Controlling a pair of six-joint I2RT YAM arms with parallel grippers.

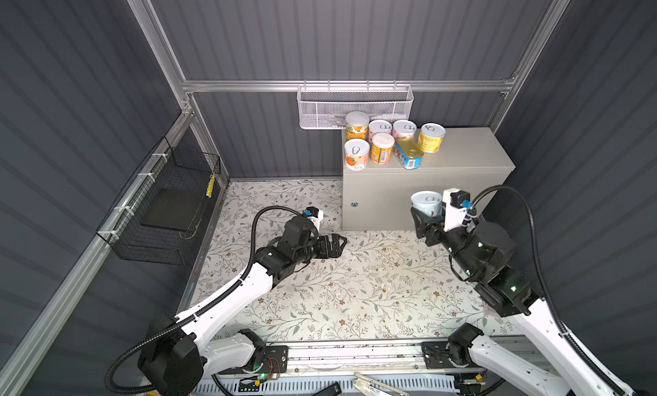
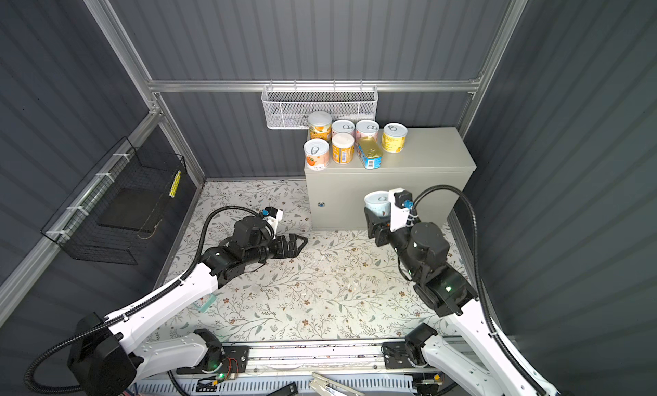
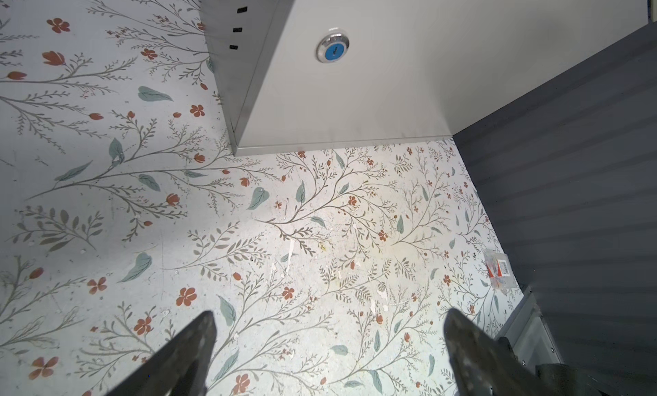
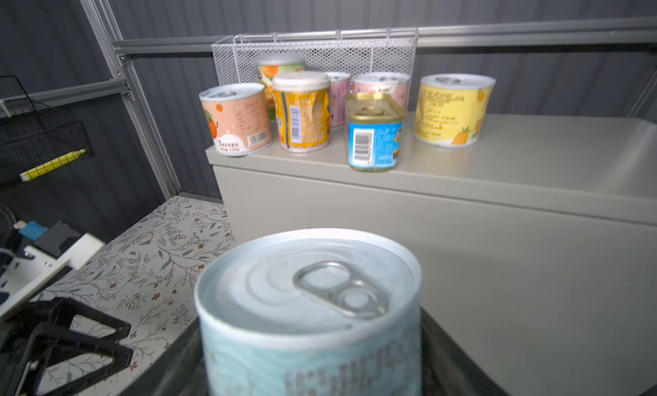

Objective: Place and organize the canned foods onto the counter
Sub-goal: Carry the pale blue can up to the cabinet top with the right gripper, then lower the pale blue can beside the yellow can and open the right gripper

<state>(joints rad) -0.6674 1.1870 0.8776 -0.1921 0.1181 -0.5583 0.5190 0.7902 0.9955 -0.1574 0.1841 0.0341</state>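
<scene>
Right wrist: pale-blue tin (image 4: pixel 309 305) inside right claw (image 1: pixel 427 213)

Seven tins (image 1: pixel 382 147) are standing upright in two rows at the left end of the beige-grey counter (image 1: pixel 469 156), as the top views show it. The gold-topped blue oblong tin (image 1: pixel 409 154) is sitting in the front row. A pale-blue pull-tab tin (image 1: pixel 426 203) is hanging upright before the counter's front, with the right gripper (image 1: pixel 426 214) clasping it.
</scene>
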